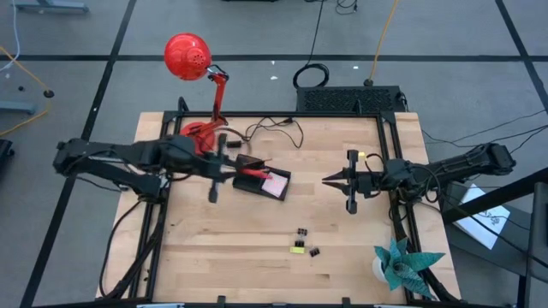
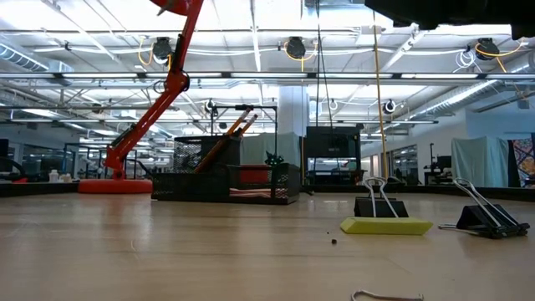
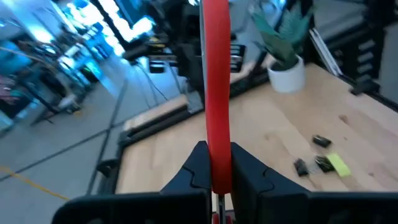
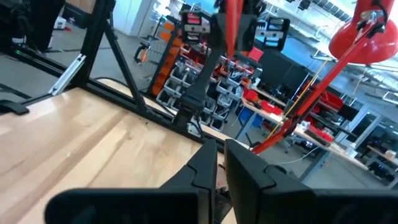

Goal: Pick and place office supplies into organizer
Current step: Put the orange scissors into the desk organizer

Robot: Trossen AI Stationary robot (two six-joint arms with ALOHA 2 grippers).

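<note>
- Got the red-handled scissors (image 3: 216, 93) pinched tight in my left gripper (image 3: 216, 180), held up in the air right by the organizer (image 1: 261, 181), just off its lamp-side end.
- Organizer's mid-table; pink sticky-note pad (image 1: 275, 185) lies in its low section and orange pencils (image 2: 230, 139) stick up from the tall end.
- Binder clips (image 1: 302, 232) and the yellow-green piece (image 1: 297, 248) are well off from the organizer, toward the front edge.
- My right gripper (image 1: 328, 180) hangs beside the organizer, opposite the lamp (image 1: 190, 58), fingers nearly together, holding nothing.
</note>
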